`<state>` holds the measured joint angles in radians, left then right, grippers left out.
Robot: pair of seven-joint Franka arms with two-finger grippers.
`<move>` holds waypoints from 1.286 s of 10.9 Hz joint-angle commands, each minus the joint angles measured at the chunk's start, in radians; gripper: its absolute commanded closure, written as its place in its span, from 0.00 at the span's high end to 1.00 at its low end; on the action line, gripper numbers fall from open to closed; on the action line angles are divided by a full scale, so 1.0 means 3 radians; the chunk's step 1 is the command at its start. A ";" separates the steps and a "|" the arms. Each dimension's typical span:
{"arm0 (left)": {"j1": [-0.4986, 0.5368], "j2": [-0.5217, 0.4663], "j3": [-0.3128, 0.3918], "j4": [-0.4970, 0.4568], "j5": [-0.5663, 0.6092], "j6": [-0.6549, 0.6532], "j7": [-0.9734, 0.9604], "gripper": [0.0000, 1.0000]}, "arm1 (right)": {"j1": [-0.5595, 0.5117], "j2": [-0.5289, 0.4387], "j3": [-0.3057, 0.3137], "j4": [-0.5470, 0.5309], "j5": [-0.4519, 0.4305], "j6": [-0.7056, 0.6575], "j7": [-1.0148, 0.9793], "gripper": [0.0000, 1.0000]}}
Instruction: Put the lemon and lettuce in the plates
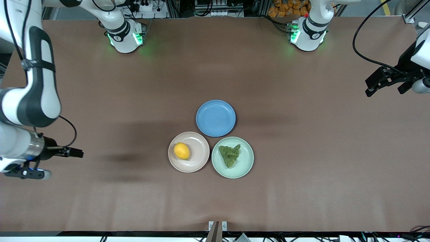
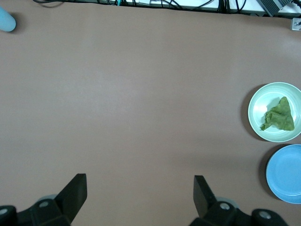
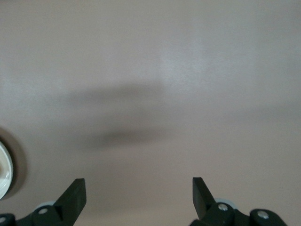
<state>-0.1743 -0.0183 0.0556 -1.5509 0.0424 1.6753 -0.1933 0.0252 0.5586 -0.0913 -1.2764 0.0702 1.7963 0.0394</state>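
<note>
The lemon (image 1: 181, 151) lies in the pale beige-pink plate (image 1: 198, 161). The lettuce (image 1: 229, 155) lies in the pale mint green plate (image 1: 245, 164), beside the beige one toward the left arm's end. The left wrist view shows the lettuce (image 2: 279, 116) in the green plate (image 2: 259, 107). My left gripper (image 1: 383, 82) is open and empty, up over bare table at the left arm's end; it also shows in the left wrist view (image 2: 139, 188). My right gripper (image 1: 72, 153) is open and empty over bare table at the right arm's end; it also shows in the right wrist view (image 3: 139, 190).
A blue round plate (image 1: 215, 118) sits empty, touching both plates, farther from the front camera; it also shows in the left wrist view (image 2: 285, 173). A rim of the beige plate (image 3: 3, 169) shows in the right wrist view. Brown table stretches all round.
</note>
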 commanded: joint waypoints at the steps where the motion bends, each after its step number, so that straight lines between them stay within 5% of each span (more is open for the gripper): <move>1: 0.0008 0.0005 -0.0001 -0.0015 -0.0217 -0.0133 0.0113 1.00 | -0.0074 -0.0251 0.0003 -0.0076 -0.0029 -0.0158 0.0038 1.00; 14: 0.0049 0.0005 0.0004 -0.0051 -0.0208 -0.0200 0.0205 1.00 | -0.0145 -0.1437 -0.0013 -0.1007 -0.0055 -0.0413 -0.0003 1.00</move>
<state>-0.1692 -0.0121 0.0558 -1.5729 0.0008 1.6266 -0.1602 -0.0075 0.2247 -0.1085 -1.5045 0.0672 1.7047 0.0400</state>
